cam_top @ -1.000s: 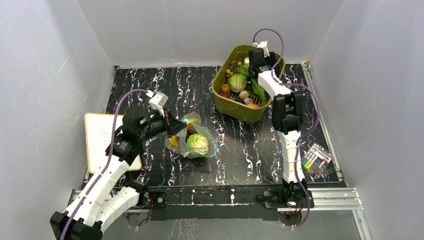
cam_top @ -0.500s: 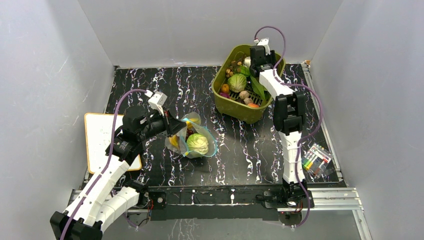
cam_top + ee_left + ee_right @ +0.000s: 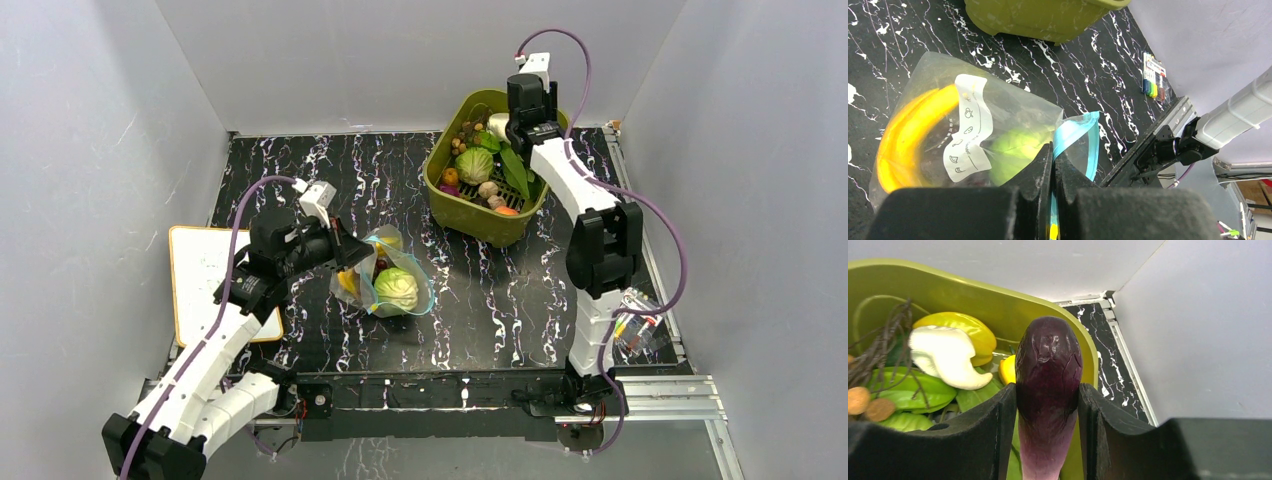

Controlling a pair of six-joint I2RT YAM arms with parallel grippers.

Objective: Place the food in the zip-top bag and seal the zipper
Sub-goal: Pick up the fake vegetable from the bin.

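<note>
Two grips: left jaws pinched shut on the bag's point(image 3: 1013, 100) zipper point(image 3: 1062, 137); right jaws closed around an eggplant point(image 3: 1048, 370) over the tub point(image 3: 948, 295). Next, carry it into the bag.

No words are legible — only small line-drawn pictograms on a white label point(image 3: 969, 127) on the zip-top bag point(image 3: 933, 75), just beyond the left gripper point(image 3: 1053, 155).

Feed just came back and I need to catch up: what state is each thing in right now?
zip-top bag: mouth open, cabbage and banana inside.
zipper: unsealed.
left claw: shut on zip-top bag edge.
right claw: shut on eggplant, over tub.
tub: partly filled.
</note>
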